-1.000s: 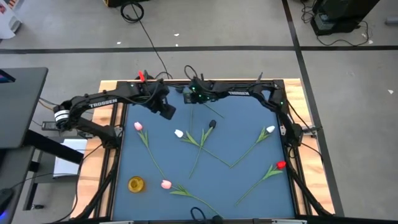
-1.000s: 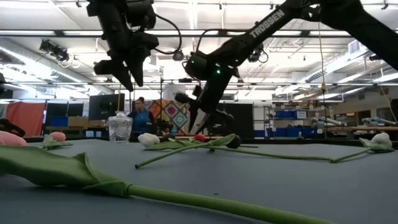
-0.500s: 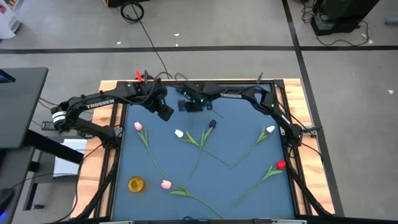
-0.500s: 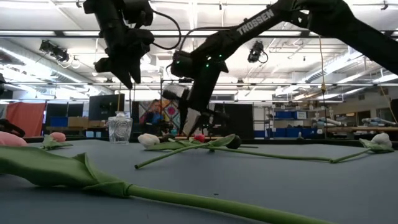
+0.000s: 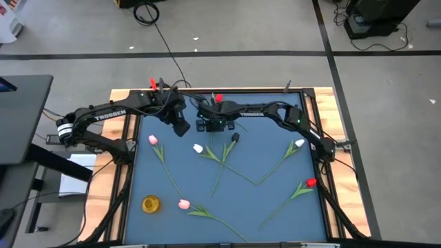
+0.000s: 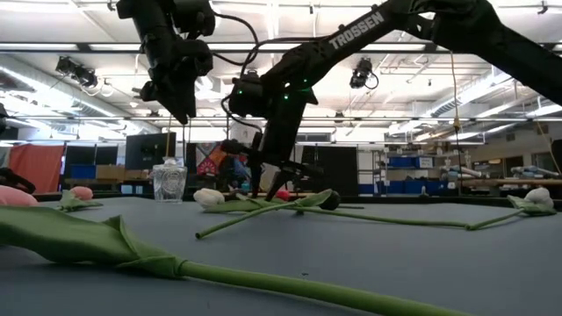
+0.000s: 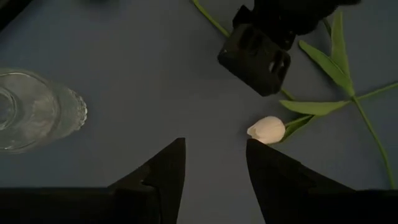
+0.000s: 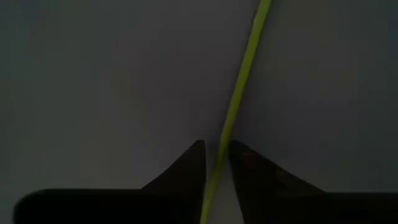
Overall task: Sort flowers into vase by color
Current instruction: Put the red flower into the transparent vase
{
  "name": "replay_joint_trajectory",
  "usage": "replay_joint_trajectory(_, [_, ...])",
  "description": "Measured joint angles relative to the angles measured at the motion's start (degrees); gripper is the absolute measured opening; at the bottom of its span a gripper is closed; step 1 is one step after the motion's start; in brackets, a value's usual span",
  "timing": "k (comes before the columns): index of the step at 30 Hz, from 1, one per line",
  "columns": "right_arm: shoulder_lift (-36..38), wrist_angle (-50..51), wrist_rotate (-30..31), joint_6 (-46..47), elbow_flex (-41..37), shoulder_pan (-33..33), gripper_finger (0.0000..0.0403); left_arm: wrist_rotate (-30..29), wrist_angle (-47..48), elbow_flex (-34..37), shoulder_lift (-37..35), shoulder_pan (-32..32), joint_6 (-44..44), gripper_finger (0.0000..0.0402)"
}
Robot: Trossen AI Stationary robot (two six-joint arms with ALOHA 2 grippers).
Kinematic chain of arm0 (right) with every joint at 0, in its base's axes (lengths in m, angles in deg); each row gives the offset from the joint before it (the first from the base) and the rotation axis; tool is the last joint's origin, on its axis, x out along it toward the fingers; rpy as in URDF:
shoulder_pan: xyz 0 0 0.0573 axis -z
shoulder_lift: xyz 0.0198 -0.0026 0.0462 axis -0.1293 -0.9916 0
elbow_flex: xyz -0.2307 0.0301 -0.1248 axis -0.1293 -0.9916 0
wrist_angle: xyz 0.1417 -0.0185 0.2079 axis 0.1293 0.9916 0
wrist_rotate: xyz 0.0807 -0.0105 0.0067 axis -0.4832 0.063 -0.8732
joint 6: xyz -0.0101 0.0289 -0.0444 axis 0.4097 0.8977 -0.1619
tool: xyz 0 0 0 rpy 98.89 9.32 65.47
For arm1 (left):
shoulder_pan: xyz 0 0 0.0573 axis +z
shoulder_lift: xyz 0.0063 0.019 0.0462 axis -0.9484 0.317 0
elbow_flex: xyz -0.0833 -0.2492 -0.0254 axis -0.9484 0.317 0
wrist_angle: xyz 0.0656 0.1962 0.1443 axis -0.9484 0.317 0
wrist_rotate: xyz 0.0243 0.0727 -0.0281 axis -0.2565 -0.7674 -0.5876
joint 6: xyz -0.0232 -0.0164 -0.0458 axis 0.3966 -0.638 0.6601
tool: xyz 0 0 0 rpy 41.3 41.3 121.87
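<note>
Two arms meet at the table's [image 5: 275,207] far edge, the right gripper [image 5: 216,124] low over the mat and the left gripper [image 5: 182,128] hanging spread and empty just beside it. A thin green stem [image 8: 239,99] runs lengthwise straight through the right gripper's narrow gap, its red head [image 5: 218,98] at the far edge. Its fingers [image 8: 186,171] flank it closely; full contact I cannot tell.
</note>
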State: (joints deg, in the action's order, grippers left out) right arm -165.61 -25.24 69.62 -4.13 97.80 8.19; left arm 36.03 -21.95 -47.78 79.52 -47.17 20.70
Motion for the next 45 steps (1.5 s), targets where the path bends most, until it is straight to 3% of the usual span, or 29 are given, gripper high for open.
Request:
replay_joint_trajectory(6, [-0.02, 0.30, 0.74, -1.38, -0.10, -0.31, 0.0012, 0.00, 0.07, 0.00, 0.01, 0.01, -2.46, 0.0176])
replay_joint_trajectory(12, [2.24, 0.24, 1.92, -2.97, -0.48, -0.55, 0.0010, 0.00, 0.12, 0.00, -0.15, 0.01, -2.22, 0.0176])
replay_joint_trajectory(19, [11.77, -0.67, 6.28, -7.93, -0.26, -1.07, 0.0005, 0.00, -1.74, 0.00, -1.02, 0.01, 0.21, 0.0176])
replay_joint_trajectory(30, [22.52, -7.88, 13.68, -25.69, -0.26, -0.71, 0.0004, 5.13, -21.47, 0.00, -2.49, -0.45, 0.88, 0.0176])
replay_joint_trajectory(35, [25.34, -12.49, 12.08, -31.08, -0.26, 1.17, 0.0003, 5.16, -29.78, 0.00, -3.67, -0.41, 1.07, 0.0176])
replay_joint_trajectory(45, [26.51, -22.49, 1.14, -38.83, -0.54, 3.43, 0.0003, 0.79, -35.97, 0.00, -3.62, 1.03, 4.10, 0.0176])
